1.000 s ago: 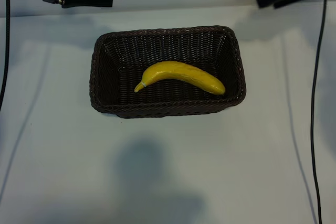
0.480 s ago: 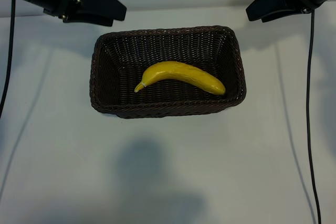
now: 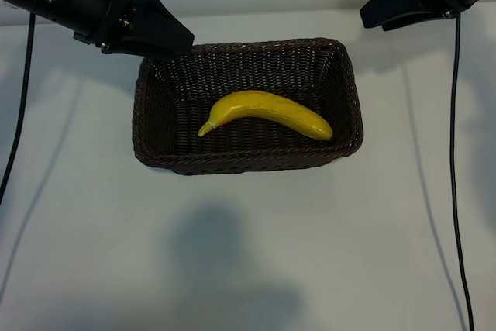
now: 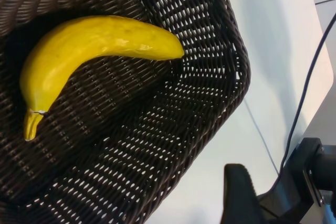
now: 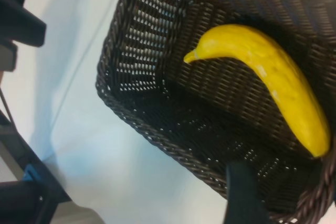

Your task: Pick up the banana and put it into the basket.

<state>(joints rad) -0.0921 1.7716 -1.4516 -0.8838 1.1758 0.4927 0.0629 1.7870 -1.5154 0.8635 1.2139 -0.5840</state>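
Yellow banana [image 3: 266,113] lies flat inside the basket [image 3: 151,125], w/ stem end toward the exterior view's left and rounded tip toward its right, nothing gripping it; the brown wicker basket sits mid-bench [image 3: 248,253]. Left tool [image 3: 159,32] hangs just over the basket's far-left corner, right tool [image 3: 387,7] is above & beyond the far-right corner, apart from the basket. Both tools are empty w/ jaws parted approx. halfway, though only one finger [image 4: 239,195] of the left shows in its wrist view and one finger [image 5: 242,192] of the right in its own.
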